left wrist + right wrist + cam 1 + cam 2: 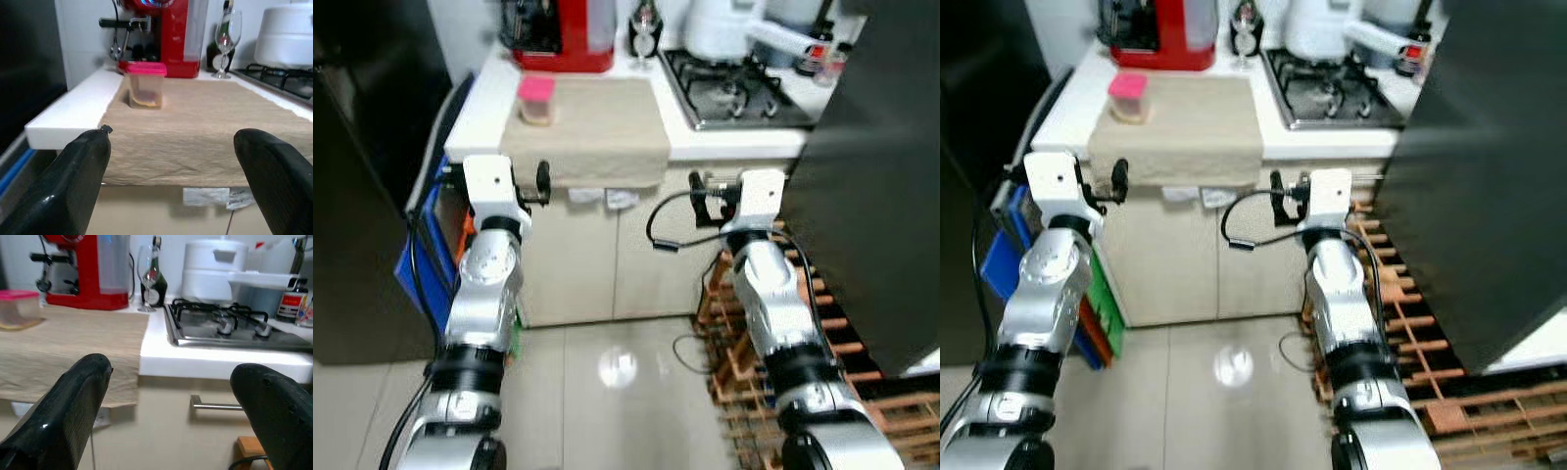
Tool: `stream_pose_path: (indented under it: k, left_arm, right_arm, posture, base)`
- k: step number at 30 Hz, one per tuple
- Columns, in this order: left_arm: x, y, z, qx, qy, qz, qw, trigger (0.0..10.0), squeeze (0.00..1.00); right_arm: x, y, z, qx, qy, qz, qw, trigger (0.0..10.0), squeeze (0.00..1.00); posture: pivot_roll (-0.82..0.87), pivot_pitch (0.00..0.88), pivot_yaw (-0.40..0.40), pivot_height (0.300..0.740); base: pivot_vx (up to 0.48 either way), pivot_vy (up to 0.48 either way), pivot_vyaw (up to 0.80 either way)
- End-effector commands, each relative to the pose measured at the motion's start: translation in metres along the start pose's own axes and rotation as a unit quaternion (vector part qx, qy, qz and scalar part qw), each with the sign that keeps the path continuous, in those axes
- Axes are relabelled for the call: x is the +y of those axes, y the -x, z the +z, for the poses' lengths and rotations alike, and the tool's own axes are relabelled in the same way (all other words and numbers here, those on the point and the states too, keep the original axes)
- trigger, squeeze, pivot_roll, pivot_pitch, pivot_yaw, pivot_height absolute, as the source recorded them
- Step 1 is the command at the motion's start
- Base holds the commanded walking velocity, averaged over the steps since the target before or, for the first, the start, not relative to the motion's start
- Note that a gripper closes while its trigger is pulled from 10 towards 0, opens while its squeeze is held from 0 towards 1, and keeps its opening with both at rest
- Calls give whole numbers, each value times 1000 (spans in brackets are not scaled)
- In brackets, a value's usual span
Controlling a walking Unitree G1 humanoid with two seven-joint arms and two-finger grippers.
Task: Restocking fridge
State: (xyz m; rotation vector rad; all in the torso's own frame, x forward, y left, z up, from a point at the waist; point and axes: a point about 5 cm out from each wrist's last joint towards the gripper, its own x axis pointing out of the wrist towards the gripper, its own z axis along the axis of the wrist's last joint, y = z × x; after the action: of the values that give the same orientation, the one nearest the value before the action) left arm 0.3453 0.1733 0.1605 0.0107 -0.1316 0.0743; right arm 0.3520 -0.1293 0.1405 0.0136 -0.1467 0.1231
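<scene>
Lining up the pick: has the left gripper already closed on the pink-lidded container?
No. The left gripper is open with nothing between its fingers, and the pink-lidded container stands apart from it, farther back on the beige cloth.

No text can be read anywhere; the tag under the cloth (210,197) is too blurred.
</scene>
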Motion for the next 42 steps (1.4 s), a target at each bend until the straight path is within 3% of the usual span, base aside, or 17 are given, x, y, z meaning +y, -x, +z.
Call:
stream_pose_path:
  k: [1, 11, 22, 29, 34, 42]
  left_arm:
    - [0, -3, 5, -7, 4, 7, 1000, 10000, 0]
    - [2, -3, 7, -9, 8, 24, 1000, 10000, 0]
    - [9, -4, 21, -46, 5, 41, 998, 10000, 0]
    - [4, -6, 21, -43, -1, 30, 999, 10000, 0]
    - [-1, -8, 24, -40, -20, 27, 999, 10000, 0]
    - [-6, -6, 25, -43, -6, 13, 999, 10000, 0]
  right_arm:
    - [-2, -1, 1, -5, -6, -3, 1000, 10000, 0]
    - [-1, 1, -1, -3, -5, 0, 1000, 10000, 0]
    - [1, 0, 5, -16, -2, 8, 1000, 10000, 0]
    - [2, 0, 5, -17, -3, 14, 1000, 10000, 0]
    - [4, 1, 6, -17, 1, 21, 1000, 10000, 0]
    - [-5, 2, 7, -20, -6, -4, 1000, 10000, 0]
  posture:
    - [-18, 0, -13, 740]
    - [-20, 0, -17, 740]
    - [-14, 0, -24, 740]
    - [-17, 0, -28, 740]
    - [-20, 0, -26, 740]
    - [-20, 0, -24, 740]
  base:
    - [446, 0, 0]
    - [425, 108, 0]
    - [346, 323, 0]
    - [0, 462, 0]
    - [0, 0, 395]
    - [0, 0, 286]
